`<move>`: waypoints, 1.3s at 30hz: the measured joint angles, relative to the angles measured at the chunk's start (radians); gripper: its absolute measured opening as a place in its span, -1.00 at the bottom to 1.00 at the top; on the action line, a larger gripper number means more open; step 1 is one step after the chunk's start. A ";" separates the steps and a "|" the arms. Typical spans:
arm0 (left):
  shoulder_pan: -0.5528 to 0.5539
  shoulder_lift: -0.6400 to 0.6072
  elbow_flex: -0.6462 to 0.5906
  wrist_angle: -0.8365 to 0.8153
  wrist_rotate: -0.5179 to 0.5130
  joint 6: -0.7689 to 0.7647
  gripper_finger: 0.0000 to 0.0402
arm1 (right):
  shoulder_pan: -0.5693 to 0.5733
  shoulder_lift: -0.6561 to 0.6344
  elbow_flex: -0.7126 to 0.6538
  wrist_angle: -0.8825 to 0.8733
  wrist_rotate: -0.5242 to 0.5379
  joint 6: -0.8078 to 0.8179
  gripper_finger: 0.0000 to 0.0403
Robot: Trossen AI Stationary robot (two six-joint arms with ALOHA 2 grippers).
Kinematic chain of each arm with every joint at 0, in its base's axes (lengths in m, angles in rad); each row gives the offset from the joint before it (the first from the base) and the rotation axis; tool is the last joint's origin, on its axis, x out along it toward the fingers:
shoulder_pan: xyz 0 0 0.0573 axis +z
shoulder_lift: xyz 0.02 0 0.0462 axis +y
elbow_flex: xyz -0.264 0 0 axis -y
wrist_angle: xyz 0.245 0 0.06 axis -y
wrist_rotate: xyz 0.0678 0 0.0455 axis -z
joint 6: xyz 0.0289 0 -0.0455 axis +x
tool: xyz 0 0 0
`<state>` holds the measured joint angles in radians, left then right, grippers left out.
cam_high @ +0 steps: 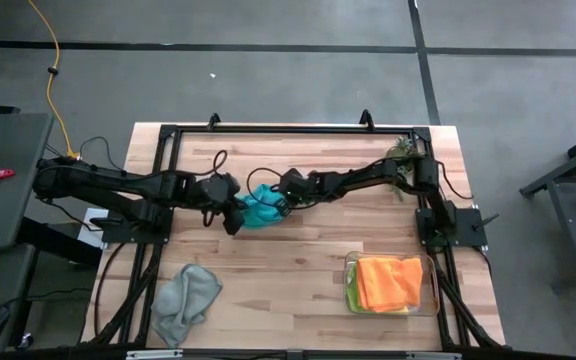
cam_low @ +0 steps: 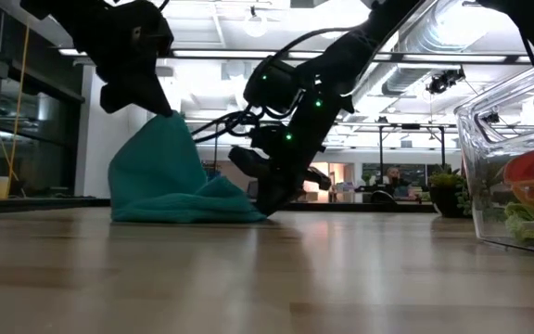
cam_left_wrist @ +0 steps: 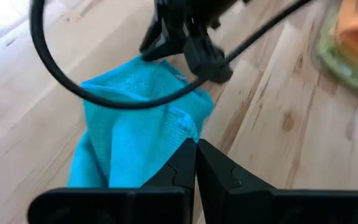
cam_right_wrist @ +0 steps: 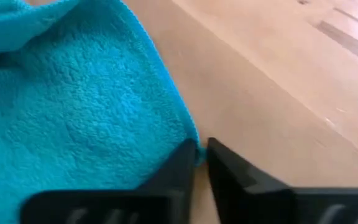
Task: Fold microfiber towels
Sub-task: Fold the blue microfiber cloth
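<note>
From above, the teal towel (cam_high: 261, 208) lies bunched between the left claw (cam_high: 238, 212) and right claw (cam_high: 278, 207), its folds hidden under both. At worktop level it drapes limp and light from the left claw, pinched at a corner. The wrist views show the left claw clamped and the right claw still closing on a towel edge, the best hold.

Teal towel (cam_high: 260, 209) (bright blue-green), grey towel (cam_high: 186, 298), orange towel (cam_high: 388, 282) on a lime green one (cam_high: 352, 298), clear tray (cam_high: 434, 290), light wood table (cam_high: 298, 280), black arms
</note>
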<state>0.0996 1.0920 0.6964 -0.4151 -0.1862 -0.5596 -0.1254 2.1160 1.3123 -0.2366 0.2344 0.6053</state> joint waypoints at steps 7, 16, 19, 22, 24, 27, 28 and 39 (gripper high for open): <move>0.045 -0.032 0.002 0.032 0.002 -0.040 -1.00 | 0.002 -0.069 -0.008 -0.160 -0.071 -0.050 -0.98; 0.142 -0.093 0.063 0.029 -0.005 0.017 -1.00 | 0.002 -0.373 -0.178 -0.246 -0.059 -0.106 -1.00; 0.180 -0.093 0.097 0.027 -0.006 0.058 -1.00 | 0.002 -0.529 -0.262 -0.206 -0.054 -0.074 -1.00; 0.225 -0.089 0.119 0.081 -0.006 0.120 -1.00 | 0.002 -0.661 -0.329 -0.194 -0.050 -0.057 -1.00; 0.258 -0.083 0.125 0.126 -0.003 0.153 -1.00 | 0.000 -0.736 -0.341 -0.184 -0.034 -0.056 -1.00; 0.316 -0.082 0.144 0.158 0.012 0.190 -1.00 | -0.012 -0.810 -0.335 -0.191 -0.025 -0.065 -1.00; 0.337 -0.082 0.154 0.156 0.018 0.199 -1.00 | -0.014 -0.824 -0.328 -0.194 -0.025 -0.075 -1.00; 0.457 -0.083 0.309 0.036 0.132 0.348 -1.00 | -0.080 -0.848 -0.111 -0.347 -0.024 -0.244 -1.00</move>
<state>0.5564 1.0089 1.0051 -0.3793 -0.0545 -0.2114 -0.2052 1.2678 1.2016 -0.5840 0.2100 0.3617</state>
